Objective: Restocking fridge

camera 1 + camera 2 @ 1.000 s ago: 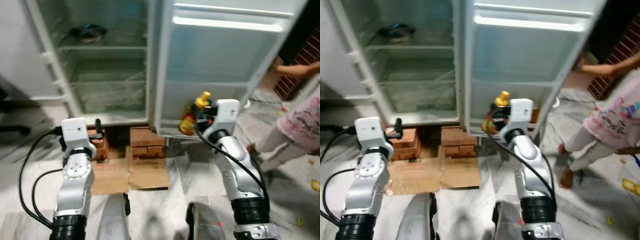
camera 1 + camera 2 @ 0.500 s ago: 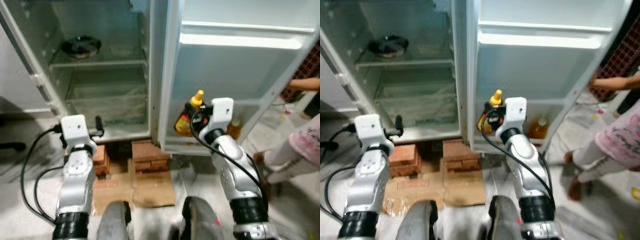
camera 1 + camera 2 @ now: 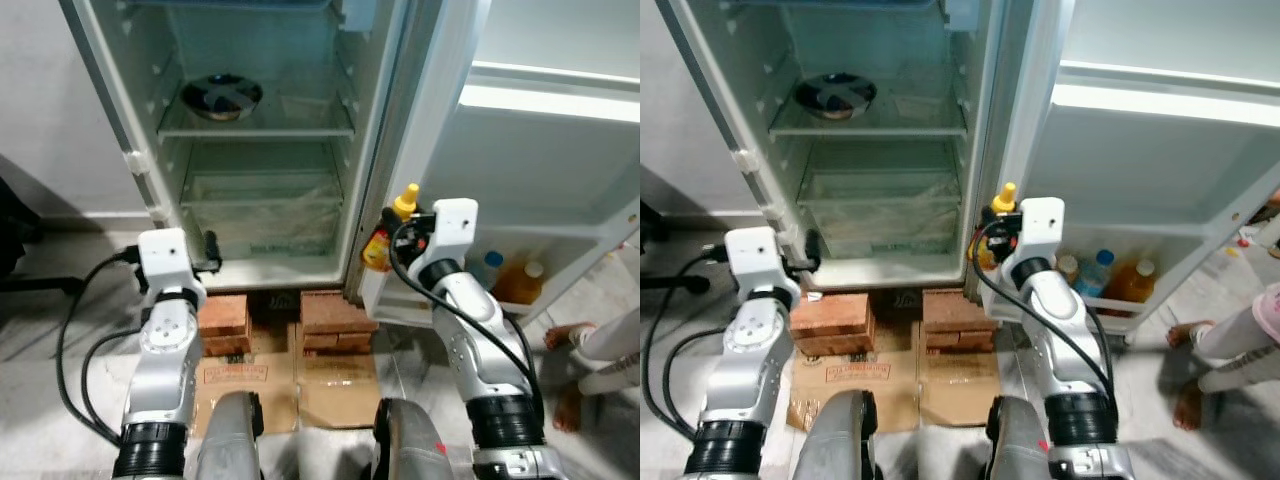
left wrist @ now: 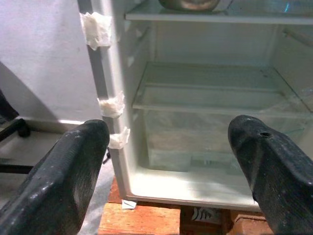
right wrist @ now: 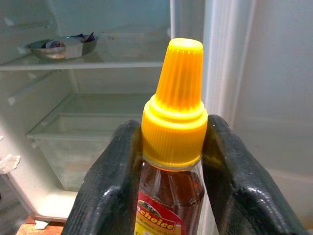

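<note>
Now | right claw (image 5: 171,161) clamps bottle (image 5: 172,147) neck (yellow cap above) | left claw (image 4: 171,166) wide, by fridge (image 3: 260,180)

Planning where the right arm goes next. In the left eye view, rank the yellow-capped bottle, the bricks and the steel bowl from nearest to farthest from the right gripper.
1. Yellow-capped bottle: held in the right gripper, at the fridge door's edge.
2. Bricks: on the floor under the fridge, below and to the left.
3. Steel bowl: on the upper fridge shelf, far up and left.
</note>
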